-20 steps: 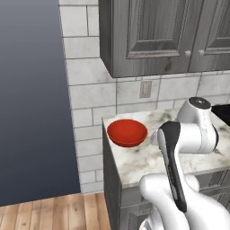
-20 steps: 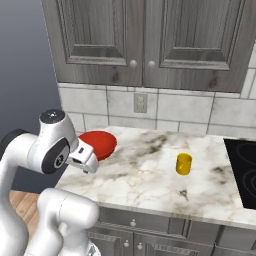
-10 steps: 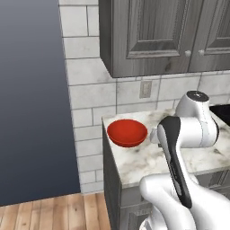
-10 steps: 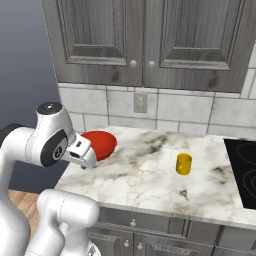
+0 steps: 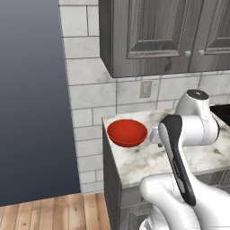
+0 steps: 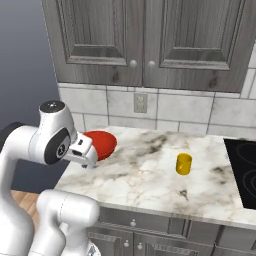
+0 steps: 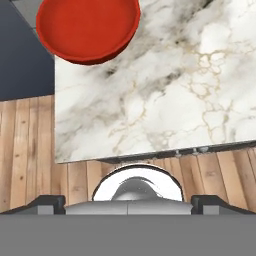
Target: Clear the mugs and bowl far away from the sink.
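The red bowl (image 5: 127, 132) (image 6: 102, 142) (image 7: 87, 27) sits near the left end of the marble counter (image 6: 150, 175), close to the wall. A yellow mug (image 6: 183, 164) stands upright farther right on the counter. My gripper (image 6: 86, 156) (image 7: 129, 201) hovers over the counter's front left part, just in front of the bowl and apart from it. Its fingertips (image 7: 50, 201) stand wide apart with nothing between them, so it is open. In the left base view my own arm covers the hand. The grey mug and the sink are out of view.
The counter ends just left of the bowl, with wooden floor (image 7: 30, 150) below. A black cooktop (image 6: 244, 167) lies at the right. Grey wall cabinets (image 6: 150, 40) hang above, and a wall socket (image 6: 140, 102) sits on the tiled backsplash.
My arm has risen a little and the hand has shifted slightly. The bowl and the yellow mug have not moved.
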Motion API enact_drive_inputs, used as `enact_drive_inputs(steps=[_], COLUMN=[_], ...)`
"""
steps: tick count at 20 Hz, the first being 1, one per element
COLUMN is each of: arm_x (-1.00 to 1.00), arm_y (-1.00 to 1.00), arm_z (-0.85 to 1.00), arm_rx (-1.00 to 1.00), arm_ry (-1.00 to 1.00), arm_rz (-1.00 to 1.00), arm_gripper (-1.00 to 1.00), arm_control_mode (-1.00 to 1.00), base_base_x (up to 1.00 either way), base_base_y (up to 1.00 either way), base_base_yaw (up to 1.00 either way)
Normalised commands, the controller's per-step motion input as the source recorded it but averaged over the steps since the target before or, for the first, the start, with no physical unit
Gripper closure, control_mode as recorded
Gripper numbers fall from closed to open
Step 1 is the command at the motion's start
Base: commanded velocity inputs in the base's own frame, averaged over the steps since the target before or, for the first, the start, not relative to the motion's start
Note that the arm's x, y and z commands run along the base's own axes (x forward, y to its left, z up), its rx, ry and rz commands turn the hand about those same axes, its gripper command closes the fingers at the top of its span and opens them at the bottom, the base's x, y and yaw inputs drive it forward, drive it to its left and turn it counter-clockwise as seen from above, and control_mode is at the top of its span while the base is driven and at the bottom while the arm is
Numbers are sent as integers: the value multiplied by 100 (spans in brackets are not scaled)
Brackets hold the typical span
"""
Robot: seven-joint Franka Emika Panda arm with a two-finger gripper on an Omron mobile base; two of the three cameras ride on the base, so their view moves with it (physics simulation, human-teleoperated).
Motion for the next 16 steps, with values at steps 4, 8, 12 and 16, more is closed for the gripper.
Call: enact_drive_inputs(steps=[4,8,12,16], arm_x=[6,0,0,0], arm_y=[4,0,0,0], arm_z=[0,0,0,0], arm_rx=[0,0,0,0], arm_ry=[0,0,0,0], arm_rz=[2,0,0,0], arm_gripper=[-100,-100,-100,-100], arm_control_mode=[100,100,100,100], base_base_x=[0,-33,-100,-31], base_base_y=[0,-10,-72,-46], base_base_yaw=[0,0,-34,-78])
